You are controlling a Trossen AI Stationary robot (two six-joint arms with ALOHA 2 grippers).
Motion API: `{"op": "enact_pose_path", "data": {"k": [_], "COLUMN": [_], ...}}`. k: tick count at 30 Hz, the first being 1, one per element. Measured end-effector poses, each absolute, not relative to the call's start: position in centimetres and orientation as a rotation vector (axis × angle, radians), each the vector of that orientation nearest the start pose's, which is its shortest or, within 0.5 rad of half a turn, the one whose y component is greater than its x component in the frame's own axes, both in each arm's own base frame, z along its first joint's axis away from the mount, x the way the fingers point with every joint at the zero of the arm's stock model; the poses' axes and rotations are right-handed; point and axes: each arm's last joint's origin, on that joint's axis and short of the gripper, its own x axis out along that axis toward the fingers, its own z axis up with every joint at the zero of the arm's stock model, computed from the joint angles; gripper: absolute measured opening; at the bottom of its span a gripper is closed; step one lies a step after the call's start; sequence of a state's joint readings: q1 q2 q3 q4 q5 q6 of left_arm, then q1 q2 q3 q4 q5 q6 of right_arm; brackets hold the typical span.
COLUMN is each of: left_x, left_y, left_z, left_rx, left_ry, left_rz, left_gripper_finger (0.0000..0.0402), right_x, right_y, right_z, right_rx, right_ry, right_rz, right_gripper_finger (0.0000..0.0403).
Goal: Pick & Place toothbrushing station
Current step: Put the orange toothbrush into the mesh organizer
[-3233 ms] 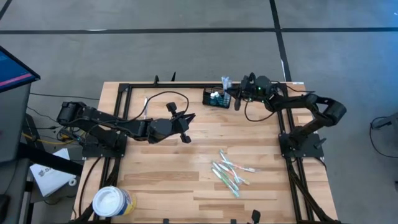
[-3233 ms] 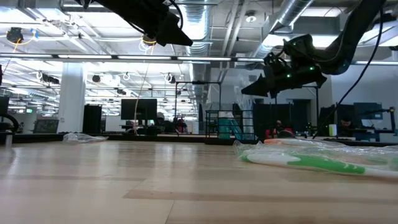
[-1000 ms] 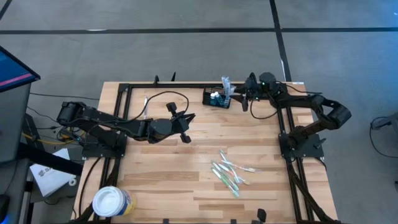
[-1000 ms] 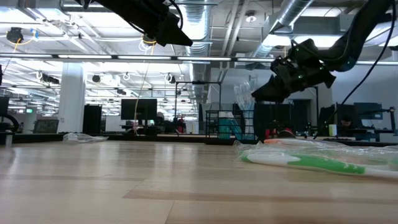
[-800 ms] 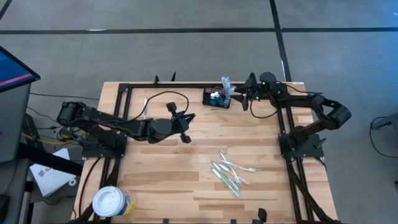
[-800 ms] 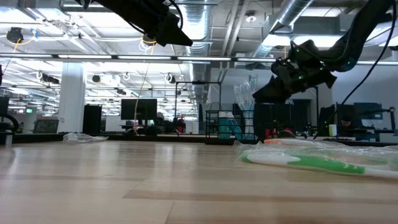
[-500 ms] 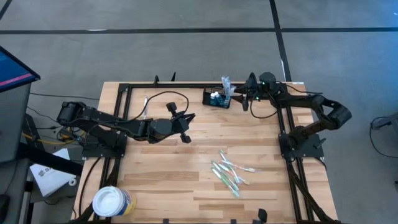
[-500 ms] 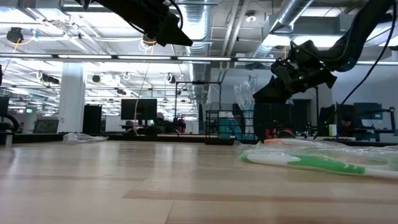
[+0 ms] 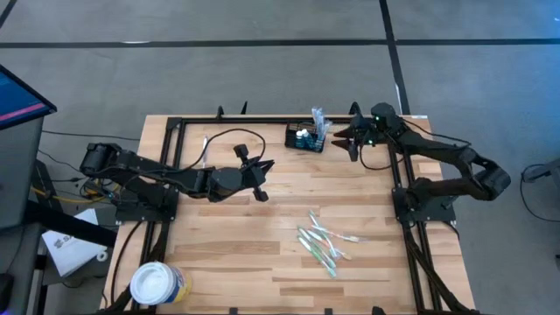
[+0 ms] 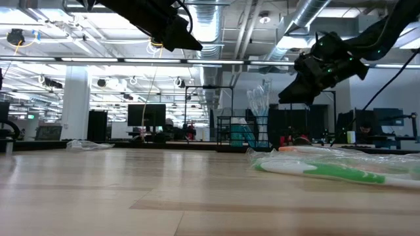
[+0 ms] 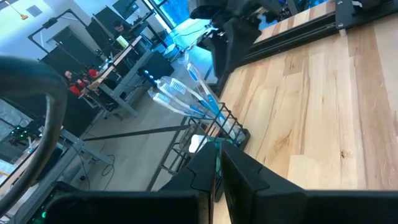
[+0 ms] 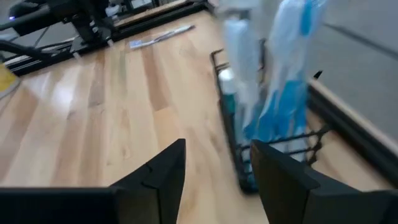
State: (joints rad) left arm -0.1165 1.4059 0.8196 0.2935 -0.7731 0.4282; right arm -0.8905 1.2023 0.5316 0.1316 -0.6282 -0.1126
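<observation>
The toothbrushing station point(image 9: 303, 138), a small black wire caddy, stands on its bottom near the table's far edge. Clear-wrapped toothbrushes point(image 9: 317, 117) stick up out of it, seen also in the right wrist view point(image 12: 286, 56). My right gripper point(image 9: 341, 140) hovers open just right of the caddy point(image 12: 261, 149), raised above the table point(image 10: 283, 99), with nothing between its fingers. My left gripper point(image 9: 262, 181) is shut and empty, held high over the table's middle point(image 10: 187, 39), pointing toward the caddy point(image 11: 225, 124).
A loose pile of toothbrushes point(image 9: 322, 241) lies on the wood at the right near side, close to the low camera point(image 10: 328, 169). A round white tub point(image 9: 157, 284) stands at the near left corner. A black frame rail point(image 9: 262, 120) runs along the far edge.
My right gripper has drawn back from the caddy toward the table's right edge and stayed at about the same height, its fingers tipping up. The caddy and the toothbrushes in it have stayed where they were.
</observation>
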Motion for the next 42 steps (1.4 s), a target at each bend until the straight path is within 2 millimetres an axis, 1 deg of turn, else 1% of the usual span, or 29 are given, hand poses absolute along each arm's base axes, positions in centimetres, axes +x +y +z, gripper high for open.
{"op": "enact_pose_path", "data": {"k": [7, 18, 24, 31, 37, 42], "left_x": [29.9, 29.9, 29.9, 30.0, 30.0, 30.0], "left_y": [-1.5, -1.5, -1.5, -1.5, -1.6, -1.6], "left_z": [25.3, 25.3, 25.3, 25.3, 25.3, 25.3], "left_rx": [0.538, 0.538, 0.538, 0.513, 0.510, 0.509], "left_ry": [0.406, 0.405, 0.405, 0.392, 0.386, 0.386], "left_rz": [0.587, 0.587, 0.587, 0.561, 0.527, 0.527], "left_gripper_finger": [0.0017, 0.0017, 0.0017, 0.0017, 0.0017, 0.0017], "right_x": [15.9, 16.8, 17.5, 18.0, 18.3, 18.6], "right_y": [-14.6, -11.1, -9.2, -6.5, -4.0, -2.0], "right_z": [19.8, 18.7, 18.3, 17.9, 17.6, 17.6], "right_rx": [0.325, 0.409, 0.470, 0.505, 0.479, 0.514], "right_ry": [0.499, 0.684, 0.752, 0.859, 0.945, 0.994], "right_rz": [-0.158, 0.004, 0.073, 0.177, 0.290, 0.339], "right_gripper_finger": [0.0160, 0.0141, 0.0128, 0.0118, 0.0118, 0.0118]}}
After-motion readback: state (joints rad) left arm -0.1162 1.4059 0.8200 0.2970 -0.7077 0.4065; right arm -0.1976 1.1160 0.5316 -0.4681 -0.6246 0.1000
